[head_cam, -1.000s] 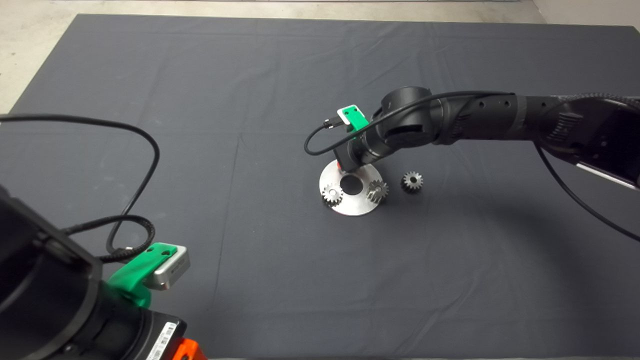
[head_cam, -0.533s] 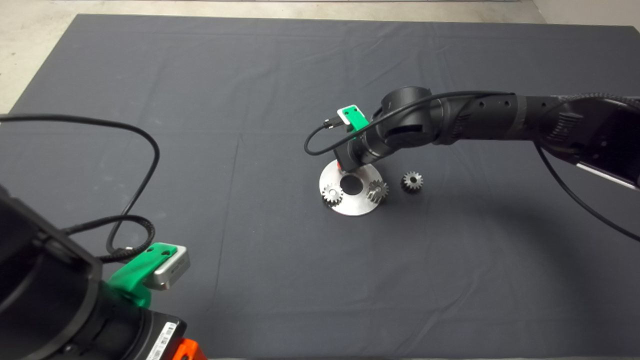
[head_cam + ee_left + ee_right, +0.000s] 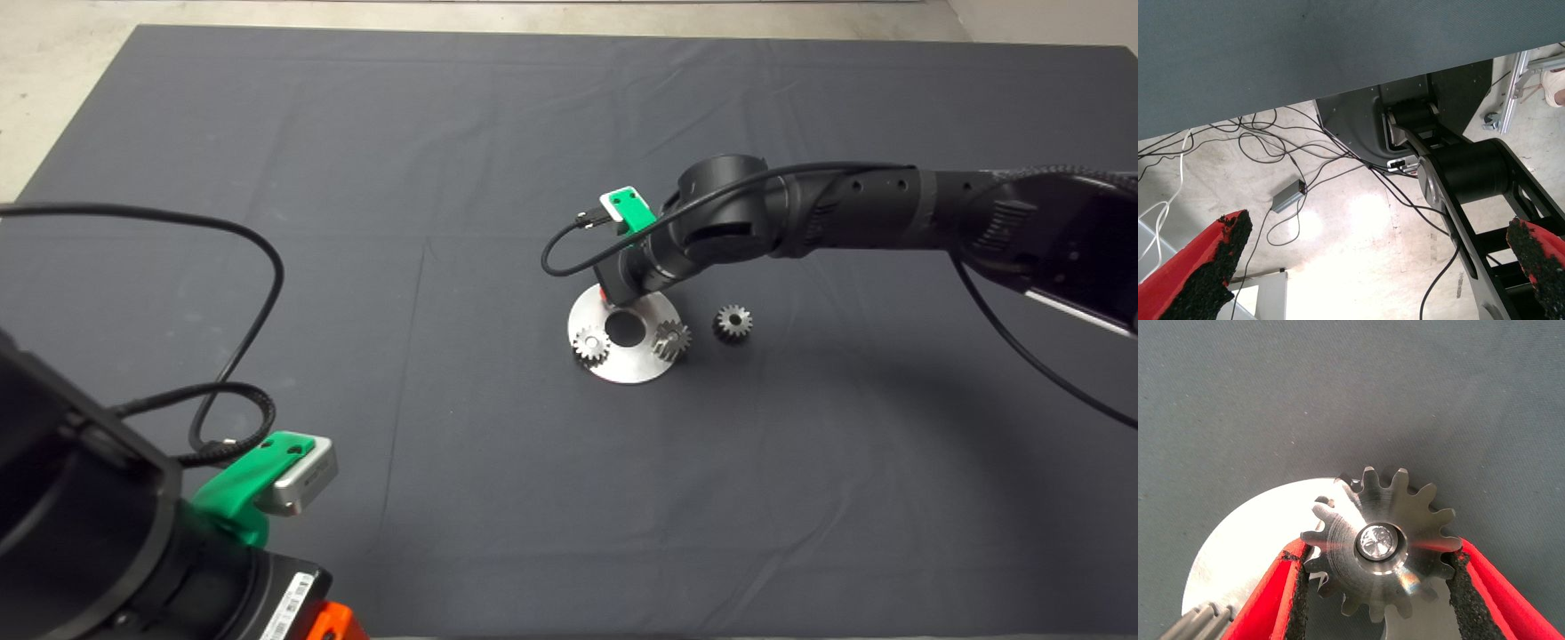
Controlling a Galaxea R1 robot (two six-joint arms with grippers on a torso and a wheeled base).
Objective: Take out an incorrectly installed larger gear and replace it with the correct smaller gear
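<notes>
3 gears (image 3: 590, 344) on disc (image 3: 622, 360); 1 gear (image 3: 733, 323) right.

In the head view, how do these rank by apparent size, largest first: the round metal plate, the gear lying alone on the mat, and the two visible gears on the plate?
1. Round metal plate, clearly largest.
2. The lone gear and the two visible gears on the plate look about alike; I would not rank them.

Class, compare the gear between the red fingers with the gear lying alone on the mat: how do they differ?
The larger gear sits on a pin on the round steel plate; the smaller gear lies off the plate on the mat. The larger gear is flanked by the right hand's fingers; the smaller gear is untouched. Both are toothed steel gears.
</notes>
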